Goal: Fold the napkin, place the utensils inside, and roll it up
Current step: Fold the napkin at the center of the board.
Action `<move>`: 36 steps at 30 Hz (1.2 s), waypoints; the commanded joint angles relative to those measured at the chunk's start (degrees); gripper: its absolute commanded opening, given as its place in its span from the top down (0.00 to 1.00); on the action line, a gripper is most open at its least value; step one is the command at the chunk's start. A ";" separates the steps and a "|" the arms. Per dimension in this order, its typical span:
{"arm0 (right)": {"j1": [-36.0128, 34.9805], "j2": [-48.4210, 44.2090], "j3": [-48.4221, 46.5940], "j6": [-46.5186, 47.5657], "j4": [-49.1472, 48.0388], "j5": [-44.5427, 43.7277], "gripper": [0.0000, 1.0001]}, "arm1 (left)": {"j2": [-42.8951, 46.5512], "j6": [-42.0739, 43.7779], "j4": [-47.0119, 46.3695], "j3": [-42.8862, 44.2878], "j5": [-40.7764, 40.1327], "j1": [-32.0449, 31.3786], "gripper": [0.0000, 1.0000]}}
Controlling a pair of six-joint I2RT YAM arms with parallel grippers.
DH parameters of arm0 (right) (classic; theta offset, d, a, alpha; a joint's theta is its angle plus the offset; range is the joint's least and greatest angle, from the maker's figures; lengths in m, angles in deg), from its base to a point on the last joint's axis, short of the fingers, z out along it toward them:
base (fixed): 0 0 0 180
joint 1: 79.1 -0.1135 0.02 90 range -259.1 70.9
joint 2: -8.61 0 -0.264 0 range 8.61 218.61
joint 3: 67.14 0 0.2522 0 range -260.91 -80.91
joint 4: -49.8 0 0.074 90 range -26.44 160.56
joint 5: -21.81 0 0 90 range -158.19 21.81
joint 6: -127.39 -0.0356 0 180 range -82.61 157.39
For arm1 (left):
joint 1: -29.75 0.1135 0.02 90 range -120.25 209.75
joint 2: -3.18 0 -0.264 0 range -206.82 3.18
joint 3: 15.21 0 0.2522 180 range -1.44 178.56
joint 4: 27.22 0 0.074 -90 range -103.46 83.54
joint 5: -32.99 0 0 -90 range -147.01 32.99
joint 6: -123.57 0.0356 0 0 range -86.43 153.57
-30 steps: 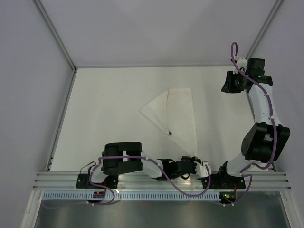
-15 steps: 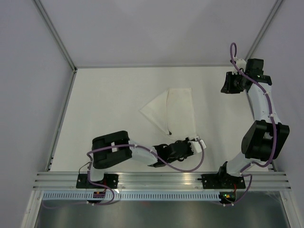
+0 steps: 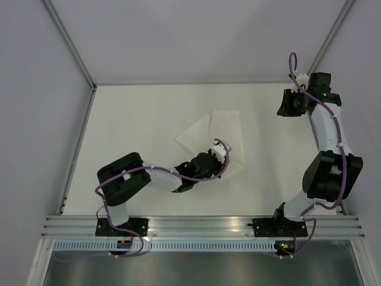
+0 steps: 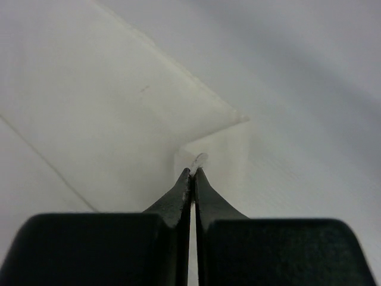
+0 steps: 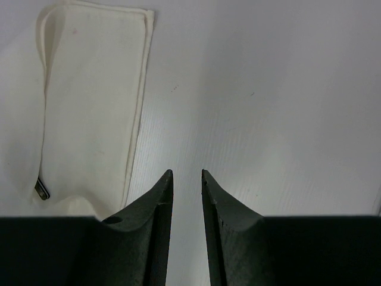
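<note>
The white napkin (image 3: 224, 126) lies folded at the table's middle. It also shows in the left wrist view (image 4: 119, 101) and the right wrist view (image 5: 89, 89). My left gripper (image 3: 224, 158) is over its near part, and its jaws (image 4: 193, 171) are shut on a raised corner of the cloth. A dark-grey utensil end (image 5: 41, 189) pokes out of the napkin's fold; the left arm hides it in the top view. My right gripper (image 3: 284, 106) hangs above the far right of the table, apart from the napkin, open and empty (image 5: 187, 173).
A metal frame rail (image 3: 77, 155) borders the table's left side, and white walls stand at the back and both sides. The left arm's elbow (image 3: 122, 176) sits over the near left of the table. Purple cables run along both arms.
My left gripper has swung from the near edge up and left over the napkin, drawing the napkin's near corner with it. The right arm has not moved.
</note>
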 commanded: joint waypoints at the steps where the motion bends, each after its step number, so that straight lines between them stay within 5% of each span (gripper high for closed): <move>1: 0.37 1.08 -2.86 0.79 0.18 1.72 0.68 | 2.36 -8.25 -4.64 -2.40 1.19 3.30 0.98; 36: -0.43 2.66 -3.13 0.53 0.89 2.77 0.68 | 9.04 -19.76 -5.52 -8.55 5.67 21.93 0.98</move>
